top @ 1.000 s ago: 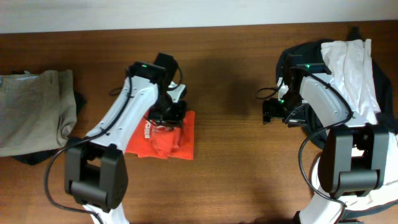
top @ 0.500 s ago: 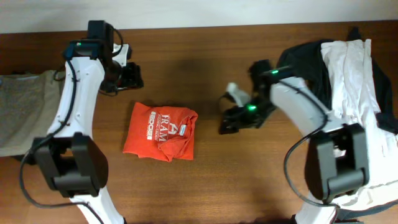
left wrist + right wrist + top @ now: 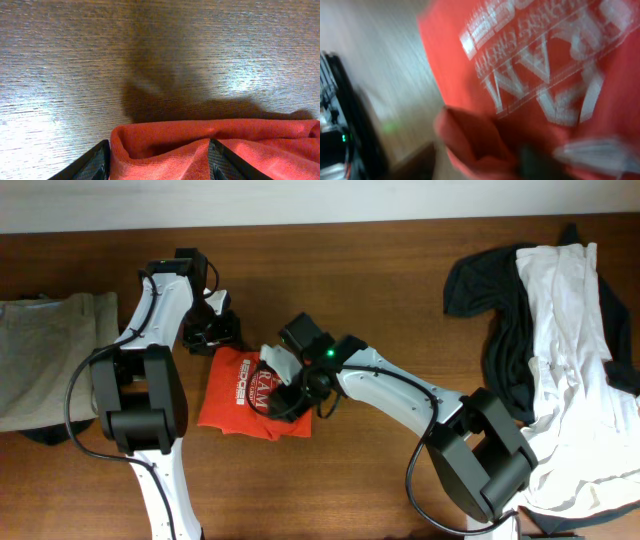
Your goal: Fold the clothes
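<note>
The red-orange T-shirt (image 3: 240,405) with white lettering lies folded on the wooden table, left of centre. My left gripper (image 3: 213,337) sits at its far left corner. In the left wrist view a raised fold of the T-shirt (image 3: 200,135) fills the gap of the left gripper (image 3: 160,145), whose jaws stand wide. My right gripper (image 3: 290,390) is moving above the shirt's right part. In the blurred right wrist view a bunched lump of the T-shirt (image 3: 450,50) lies below the right gripper's open fingers. A black shirt (image 3: 480,285) and a white shirt (image 3: 565,310) lie heaped at the right.
A khaki garment (image 3: 50,360) lies at the table's left edge with dark cloth (image 3: 50,435) under it. Bare wood (image 3: 400,290) lies between the red shirt and the heap on the right.
The left gripper came down from the back left to the shirt's far left corner. The right arm swung left over the shirt, and its jaws have narrowed.
</note>
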You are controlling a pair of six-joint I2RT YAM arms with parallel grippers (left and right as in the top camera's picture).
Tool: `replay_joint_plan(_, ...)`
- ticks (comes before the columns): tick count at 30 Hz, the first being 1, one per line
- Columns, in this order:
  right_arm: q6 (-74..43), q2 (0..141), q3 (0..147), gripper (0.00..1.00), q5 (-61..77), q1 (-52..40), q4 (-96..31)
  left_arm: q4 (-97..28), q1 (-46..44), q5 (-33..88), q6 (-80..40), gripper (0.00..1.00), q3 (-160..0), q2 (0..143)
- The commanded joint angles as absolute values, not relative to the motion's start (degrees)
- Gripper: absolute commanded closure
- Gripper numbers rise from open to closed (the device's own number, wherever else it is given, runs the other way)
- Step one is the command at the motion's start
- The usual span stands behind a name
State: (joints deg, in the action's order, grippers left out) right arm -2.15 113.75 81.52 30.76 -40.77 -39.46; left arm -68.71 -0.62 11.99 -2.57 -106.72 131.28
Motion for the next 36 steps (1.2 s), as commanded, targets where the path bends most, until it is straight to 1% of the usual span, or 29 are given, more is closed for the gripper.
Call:
replay_joint_plan(1, -2.39, 114.5, 81.62, 0.87, 19.16, -40.47, -50.48, -68.99, -0.69, 12.62, -1.45, 0.38, -106.1, 132.22)
replay_joint_plan(2, -2.57, 114.5, 81.62, 0.95, 9.5, -39.68, -54.94, -69.23, -0.69, 12.62, -1.45, 0.39, -106.1, 132.22)
replay_joint_plan(4, -9.74, 114.5, 81.62, 0.96, -2.74, -37.45, -58.83, -69.71, -0.67, 12.62, -1.45, 0.38, -106.1, 132.22)
replay_joint_plan(5, -11.94, 114.48, 81.62, 0.7, -5.41, -35.31, -60.1, -70.13, -0.67, 12.62, -1.45, 0.39, -106.1, 132.22)
replay_joint_plan(6, -11.9, 114.48, 81.62, 0.42, -3.99, -32.95, -60.25, -70.96, -0.67, 12.62, -1.45, 0.4, -106.1, 132.22)
replay_joint_plan(7, -11.9, 114.48, 81.62, 0.38, -2.42, -31.24, -60.25, -71.64, -0.69, 12.62, -1.45, 0.46, -106.1, 132.22)
replay_joint_plan(8, -11.88, 114.48, 81.62, 0.32, -1.54, -29.87, -60.34, -72.49, -0.69, 12.62, -1.48, 0.48, -106.1, 132.22)
replay_joint_plan(10, -12.49, 114.48, 81.65, 0.32, -2.07, -27.77, -60.95, -74.37, -0.73, 13.96, -1.67, 0.48, -106.1, 132.22)
replay_joint_plan(11, -13.06, 113.97, 81.69, 0.32, 0.38, -26.59, -61.89, -74.41, -0.73, 15.25, -1.17, 0.48, -106.1, 132.22)
replay_joint_plan(13, -11.9, 111.18, 82.08, 0.31, 10.61, -25.45, -64.66, -73.32, -0.73, 15.79, 1.91, 0.48, -106.1, 132.22)
replay_joint_plan(15, -4.84, 108.66, 82.08, 0.32, 24.18, -25.74, -64.55, -73.17, -0.73, 19.35, 5.39, 0.48, -106.1, 132.22)
replay_joint_plan(16, -3.33, 108.47, 82.06, 0.32, 27.59, -26.22, -65.19, -73.56, -0.73, 20.14, 5.69, 0.49, -106.04, 132.22)
replay_joint_plan(17, -3.36, 109.01, 81.41, 0.33, 27.66, -27.16, -65.65, -74.46, -0.73, 19.92, 5.67, 0.55, -105.51, 132.22)
replay_joint_plan(18, -3.33, 109.47, 80.55, 0.36, 27.66, -28.03, -65.36, -75.57, -0.73, 19.68, 5.67, 0.59, -104.09, 132.22)
replay_joint_plan(19, -3.18, 110.13, 79.5, 0.36, 27.62, -29.47, -64.86, -75.7, -0.73, 19.68, 5.41, 0.61, -101.3, 132.22)
replay_joint_plan(20, -3.2, 110.74, 78.54, 0.36, 26.85, -30.92, -63.81, -75.5, -0.73, 19.66, 5.23, 0.61, -98.89, 132.22)
replay_joint_plan(22, -3.44, 111.35, 76.23, 0.36, 21.19, -33.12, -60.64, -75.24, -0.73, 19.09, 3.2, 0.66, -92.95, 132.22)
replay_joint_plan(23, -3.44, 111.63, 75.33, 0.36, 18.92, -33.41, -59.2, -75.75, -0.73, 19.11, 3.01, 0.71, -91.02, 132.22)
replay_joint_plan(24, -3.46, 112.27, 75.0, 0.38, 15.29, -33.28, -57.93, -76.38, -0.73, 19.09, 3.03, 0.76, -89.41, 132.22)
replay_joint_plan(25, -3.46, 113.01, 75.0, 0.41, 11.94, -32.75, -56.42, -77.17, -0.69, 18.83, 2.57, 0.76, -88.14, 132.22)
replay_joint_plan(26, -3.42, 113.82, 75.0, 0.41, 7.73, -31.51, -53.63, -78.13, -0.67, 15.88, 0.3, 0.79, -87.37, 132.2)
replay_joint_plan(27, -3.4, 114.5, 75.0, 0.43, 4.32, -29.36, -49.06, -79.33, -0.67, 12.53, -1.67, 0.79, -87.35, 132.2)
replay_joint_plan(29, -2.61, 114.58, 75.0, 0.44, 2.74, -27.14, -42.5, -80.31, -0.69, 12.21, -2.72, 0.79, -87.35, 132.2)
replay_joint_plan(30, -0.05, 114.58, 75.24, 0.44, 3.16, -25.65, -37.82, -80.95, -0.69, 12.21, -4.6, 0.78, -87.35, 132.18)
replay_joint_plan(31, 1.87, 114.58, 76.25, 0.43, 4.29, -24.99, -36.6, -81.91, -0.73, 13.28, -5.15, 0.74, -87.37, 131.68)
replay_joint_plan(33, 1.93, 114.52, 77.73, 0.31, 4.29, -25.19, -38.79, -79.88, -0.67, 14.48, -5.17, 0.73, -88.25, 129.29)
replay_joint_plan(34, 1.93, 114.34, 78.94, 0.23, 4.23, -25.21, -41.5, -78.0, -0.67, 16.01, -5.15, 0.72, -89.62, 126.96)
replay_joint_plan(35, 1.91, 113.3, 81.62, 0.21, 4.21, -24.95, -47.27, -75.99, -0.67, 17.02, -5.06, 0.69, -91.85, 124.51)
replay_joint_plan(36, 1.63, 112.12, 84.64, 0.17, 3.99, -24.49, -52.05, -71.77, -0.69, 20.34, -1.43, 0.51, -94.65, 122.15)
